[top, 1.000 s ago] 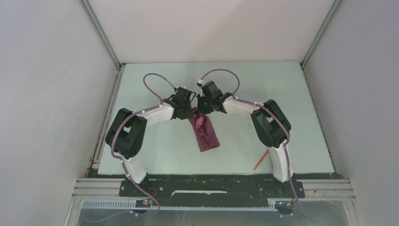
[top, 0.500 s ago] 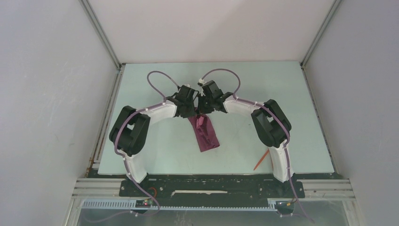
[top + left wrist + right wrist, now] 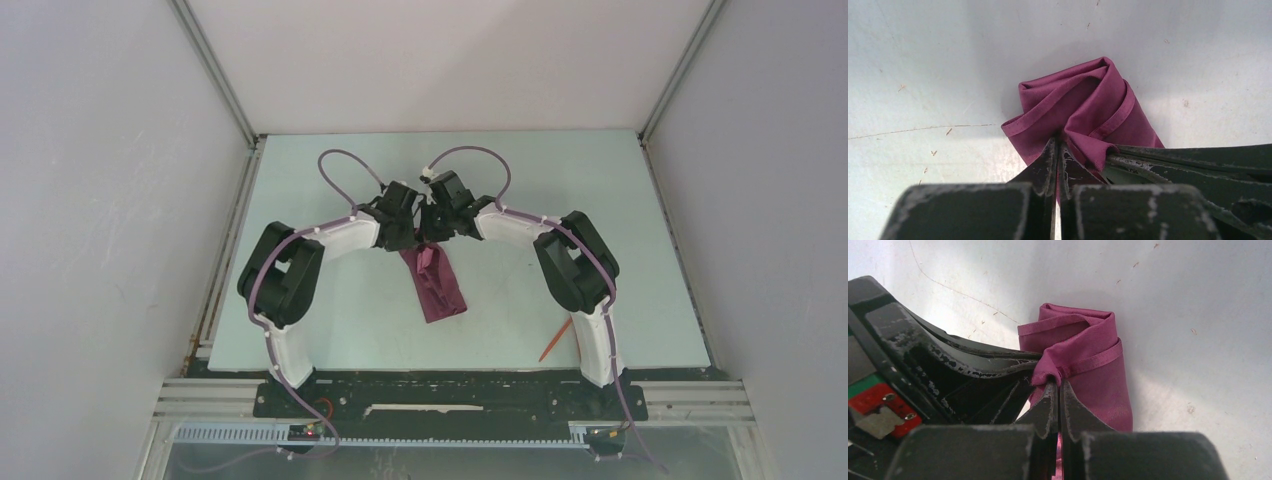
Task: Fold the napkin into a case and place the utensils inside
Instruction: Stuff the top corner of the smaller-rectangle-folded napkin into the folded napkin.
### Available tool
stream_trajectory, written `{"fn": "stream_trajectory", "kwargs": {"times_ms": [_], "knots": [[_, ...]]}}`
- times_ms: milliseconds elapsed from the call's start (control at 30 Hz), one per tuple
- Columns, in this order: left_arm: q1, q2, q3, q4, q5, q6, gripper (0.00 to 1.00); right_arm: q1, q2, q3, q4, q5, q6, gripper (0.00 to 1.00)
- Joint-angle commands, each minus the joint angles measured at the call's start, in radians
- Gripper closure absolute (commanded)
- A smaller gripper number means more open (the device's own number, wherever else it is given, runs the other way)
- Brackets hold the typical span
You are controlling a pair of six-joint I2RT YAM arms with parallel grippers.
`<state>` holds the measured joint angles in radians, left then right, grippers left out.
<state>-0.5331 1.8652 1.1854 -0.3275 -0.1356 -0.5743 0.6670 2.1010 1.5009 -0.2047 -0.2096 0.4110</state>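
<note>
The plum-purple napkin [image 3: 438,284] lies mid-table, folded into a narrow case. Its far end is lifted and bunched, as the left wrist view [image 3: 1083,112] and the right wrist view [image 3: 1083,360] show. My left gripper [image 3: 409,240] is shut on the far end's left edge [image 3: 1057,142]. My right gripper [image 3: 430,238] is shut on the same end right beside it [image 3: 1059,382]. One thin orange-red utensil [image 3: 553,340] lies on the table near the right arm's base. The other utensil is mostly hidden by that arm.
The pale green table [image 3: 330,300] is walled by grey panels on the left, back and right. The two arms arch in from the near edge, and their wrists almost touch over the napkin's far end.
My left arm has shifted a little to the right, closer to the right gripper. The napkin's far end has bunched slightly. The right arm has hardly moved.
</note>
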Motion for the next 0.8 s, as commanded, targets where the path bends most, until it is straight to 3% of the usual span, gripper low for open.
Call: {"fn": "stream_trajectory", "kwargs": {"times_ms": [0, 500, 700, 767], "knots": [[-0.006, -0.043, 0.012, 0.031, -0.041, -0.002, 1.00, -0.004, -0.055, 0.010, 0.010, -0.030, 0.027, 1.00], [0.036, -0.160, -0.165, 0.230, 0.024, -0.043, 1.00, -0.007, -0.038, -0.112, 0.194, -0.146, 0.151, 1.00], [0.057, -0.185, -0.205, 0.260, 0.115, -0.019, 1.00, -0.028, -0.040, -0.134, 0.195, -0.175, 0.167, 1.00], [0.042, -0.185, -0.199, 0.239, 0.112, -0.004, 0.89, -0.044, -0.060, -0.143, 0.195, -0.194, 0.178, 1.00]]}}
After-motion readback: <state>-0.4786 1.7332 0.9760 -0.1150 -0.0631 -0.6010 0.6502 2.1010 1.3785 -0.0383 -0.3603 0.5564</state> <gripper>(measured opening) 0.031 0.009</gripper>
